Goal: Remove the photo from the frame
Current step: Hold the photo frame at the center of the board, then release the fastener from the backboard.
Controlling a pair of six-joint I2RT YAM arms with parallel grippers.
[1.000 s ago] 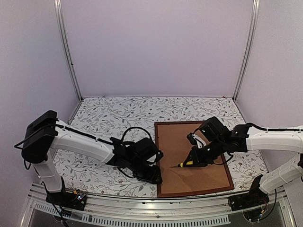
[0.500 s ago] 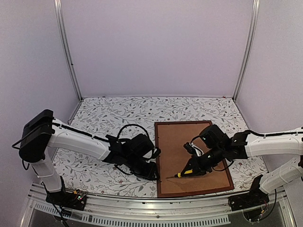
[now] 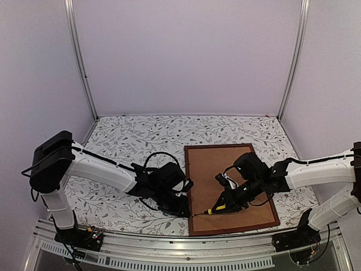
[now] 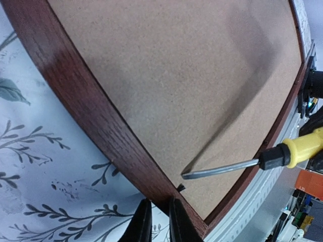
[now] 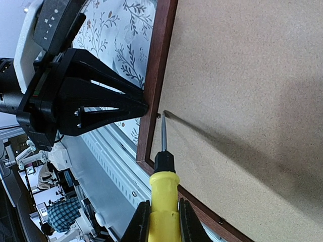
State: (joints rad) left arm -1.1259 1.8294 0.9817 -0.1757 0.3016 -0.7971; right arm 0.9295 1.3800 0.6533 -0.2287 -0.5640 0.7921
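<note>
**Early stage: backing on, photo not out yet**

The frame (image 3: 217, 147) lies face down on the table (image 3: 130, 135), right of centre, near edge twd the arms. The brown backing board (image 3: 211, 175) sits flat inside it, so the photo isn't visible; prob. under the board.

R gripper (image 5: 162, 227) is clamped on a yellow-handled screwdriver (image 5: 162, 199), blade tip at a small retaining tab (image 5: 160, 115) on the frame's left rail, near the near-left corner.

L gripper (image 4: 157, 217) has its fingers narrow, almost together, tips vs. the outer edge of that rail just beside the tab. Can't tell if they pinch it; looks like bracing.

Left to do: free the tab(s), lift the board, take out the photo.
</note>
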